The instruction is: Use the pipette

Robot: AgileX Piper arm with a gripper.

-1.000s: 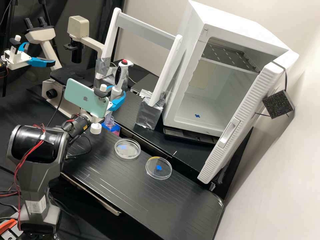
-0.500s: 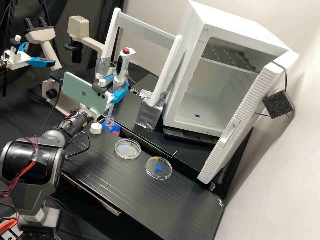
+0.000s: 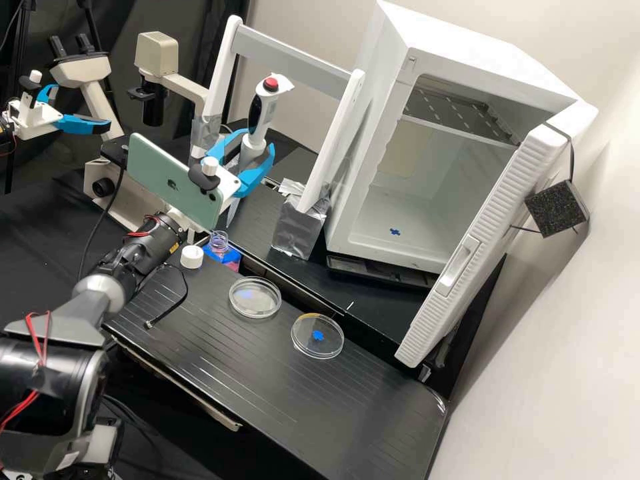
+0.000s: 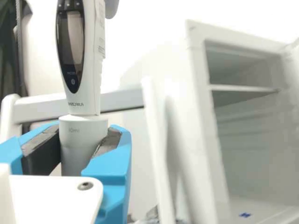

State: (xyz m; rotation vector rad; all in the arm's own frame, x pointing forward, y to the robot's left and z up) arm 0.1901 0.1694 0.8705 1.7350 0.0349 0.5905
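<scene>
My gripper (image 3: 255, 155) is shut on the pipette (image 3: 267, 110), a white one with a red top button and dark display, tilted slightly above the back of the bench. Its clear tip (image 3: 231, 215) hangs just above and beside the neck of the open bottle (image 3: 219, 244), which holds pink liquid. In the wrist view the blue fingers of the gripper (image 4: 85, 142) clasp the grey lower part of the pipette (image 4: 84, 100) from both sides. Two clear round dishes lie on the bench: a left dish (image 3: 255, 308) and a right dish (image 3: 317, 336).
The white cap (image 3: 192, 257) lies beside the bottle. Behind stand a white frame (image 3: 293, 55) with foil-wrapped feet, a microscope (image 3: 157, 53) and an open white incubator (image 3: 400, 230). A phone (image 3: 170, 183) is mounted on my wrist. A second arm's gripper (image 3: 73, 120) is at far left.
The gripper has risen and shifted right with the pipette. The tip, at the bottle's mouth half a second ago, is now out of it. The arm's elbow has dropped towards the lower left.
</scene>
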